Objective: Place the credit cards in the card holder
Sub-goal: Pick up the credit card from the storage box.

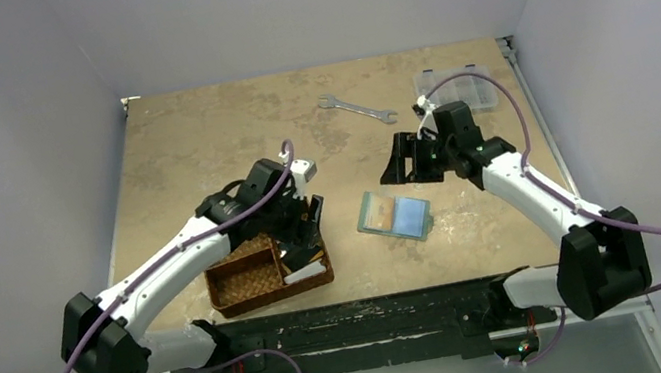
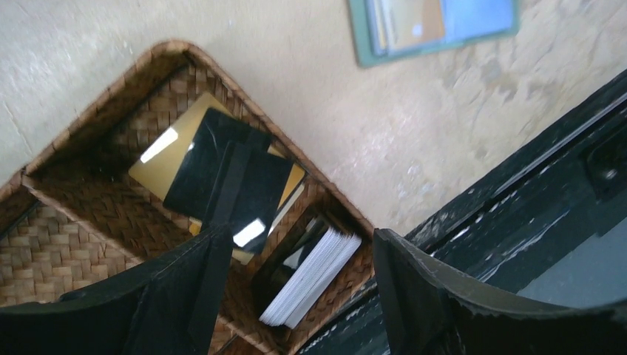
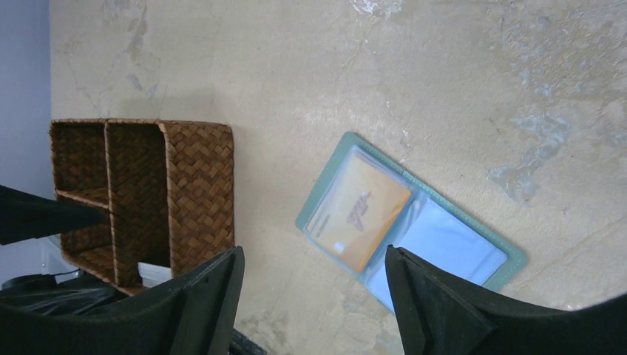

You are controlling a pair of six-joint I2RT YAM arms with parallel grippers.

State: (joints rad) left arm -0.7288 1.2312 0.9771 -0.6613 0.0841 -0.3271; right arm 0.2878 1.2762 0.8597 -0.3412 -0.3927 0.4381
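Credit cards (image 2: 200, 170): black over orange-yellow, with a white stack on edge, in the end compartment of the basket (image 2: 170, 48). They lie directly beneath the left gripper (image 2: 302, 237), jaws spread, empty; left arm nearer.
Card holder (image 1: 395, 215): open on surface (image 1: 197, 138), 3 o'clock of basket.
Right gripper (image 3: 312, 255): 1 o'clock of holder, jaws spread, empty.

I see a brown woven basket (image 1: 241, 281) close by. Far back on the tan table (image 1: 197, 138) lie a silver metal wrench (image 1: 356, 109) and a clear plastic box (image 1: 479, 99).
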